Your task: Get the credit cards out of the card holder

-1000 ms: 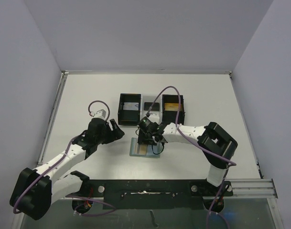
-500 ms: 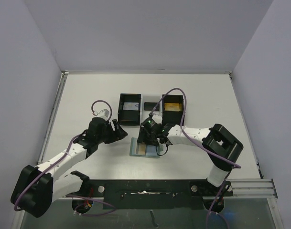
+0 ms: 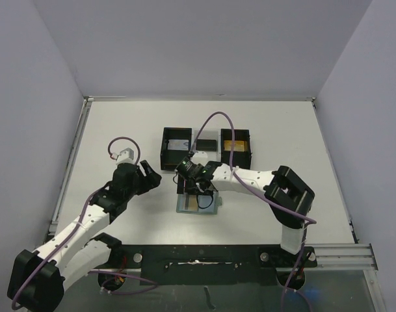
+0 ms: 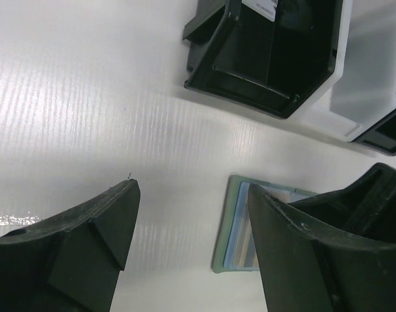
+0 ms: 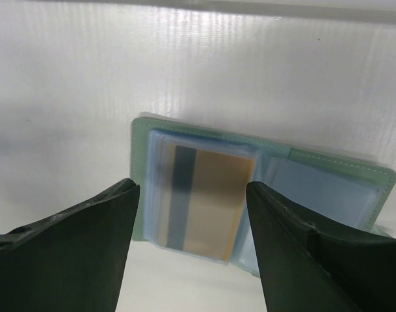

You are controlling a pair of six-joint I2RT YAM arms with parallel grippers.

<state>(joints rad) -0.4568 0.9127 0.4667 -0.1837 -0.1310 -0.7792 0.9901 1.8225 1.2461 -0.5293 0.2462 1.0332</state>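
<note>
The card holder (image 5: 315,192) lay open and flat on the white table (image 3: 119,130), just in front of the black tray (image 3: 206,148), with a tan card (image 5: 207,201) bearing a dark stripe tucked in the pocket nearer your left arm. Your right gripper (image 5: 191,188) hung directly over that pocket, its jaws spread wide to either side of the card and holding nothing. Your left gripper (image 4: 191,195) stood just as wide and just as empty over bare table, near the holder's left edge. The step in hand appeared to be getting hold of the tan card. It would likely go best if you brought one finger down onto the card's exposed edge and slid it out along the pocket rather than lifting straight up, with the left gripper pinning the holder so it did not drag along. Which side the pocket opened on could not be told. The right wrist view best showed the stripe and the holder's stitched green border. The overhead view reduced the card to a small tan patch, yet it showed both arms, a pale card (image 3: 178,144) in the tray's left compartment and a yellow card (image 3: 235,144) in its right. The left wrist view caught only the left part of the holder.
</note>
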